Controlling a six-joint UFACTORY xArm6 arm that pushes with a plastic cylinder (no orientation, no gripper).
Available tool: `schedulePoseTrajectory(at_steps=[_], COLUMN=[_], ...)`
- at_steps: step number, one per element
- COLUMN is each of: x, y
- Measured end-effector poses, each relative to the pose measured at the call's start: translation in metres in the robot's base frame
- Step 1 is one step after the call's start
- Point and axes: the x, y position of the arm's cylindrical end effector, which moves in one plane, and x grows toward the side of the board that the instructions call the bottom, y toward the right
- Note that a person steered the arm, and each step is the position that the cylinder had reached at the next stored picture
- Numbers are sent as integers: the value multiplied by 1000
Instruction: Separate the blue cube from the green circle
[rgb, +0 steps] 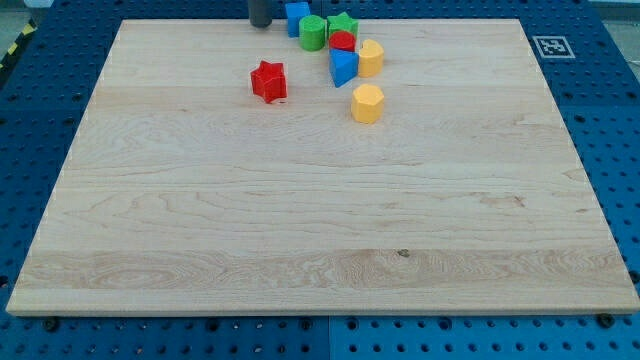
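A: What is seen nearest on the wooden board (320, 230)?
B: A yellow block (367, 103) and a red star (268, 81).

A: Farther up?
B: The blue cube (297, 17) is set touching the green circle (313, 33).

A: And my tip (261, 25)?
B: Just left of the blue cube; no pincer is fitted.

We see a pale wooden board (320, 220) lying on a blue perforated table (610, 110). A small black-and-white marker (551, 46) sits beside the board's top right corner, and what may be striped tape (15, 50) shows at the view's left edge.
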Motion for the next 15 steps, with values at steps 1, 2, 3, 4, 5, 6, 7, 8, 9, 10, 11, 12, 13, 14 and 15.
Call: schedulePoseTrajectory(at_steps=[1, 2, 3, 4, 5, 6, 7, 8, 9, 10, 11, 12, 13, 14, 15], x=[1, 1, 1, 1, 1, 1, 1, 0, 4, 13, 23, 36, 46, 41, 8], y=[14, 39, 64, 86, 110, 131, 148, 170, 195, 218, 240, 263, 290, 321, 331])
